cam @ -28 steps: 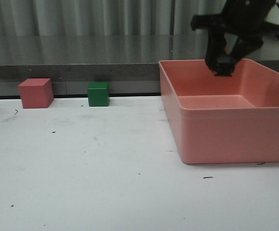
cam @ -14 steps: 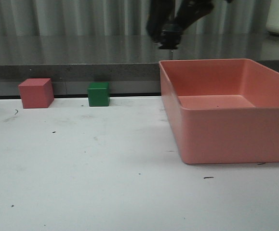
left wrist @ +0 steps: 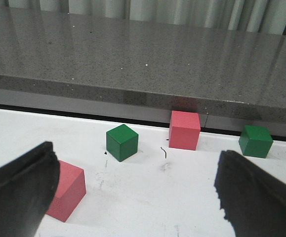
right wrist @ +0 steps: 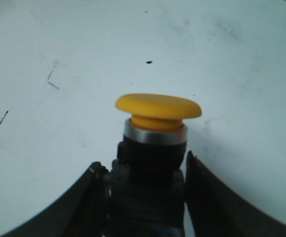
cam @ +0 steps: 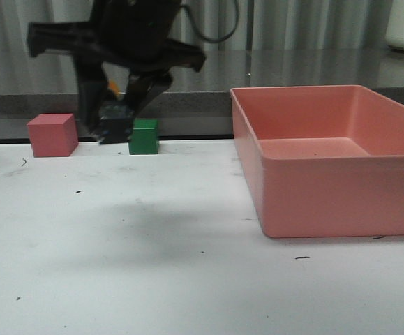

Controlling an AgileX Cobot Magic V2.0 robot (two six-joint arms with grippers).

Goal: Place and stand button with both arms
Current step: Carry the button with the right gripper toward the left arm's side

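Yellow-capped button [right wrist: 155,148] clamped in right pincer [cam: 112,129], held above the bench [cam: 153,265]; its base hidden between the fingers; front view blurred, arm covering part of green cube [cam: 144,136]; left pincer [left wrist: 133,197] wide open, empty, fingertips in view.

Black arm [cam: 128,42] — dark cable looped above, apparently.
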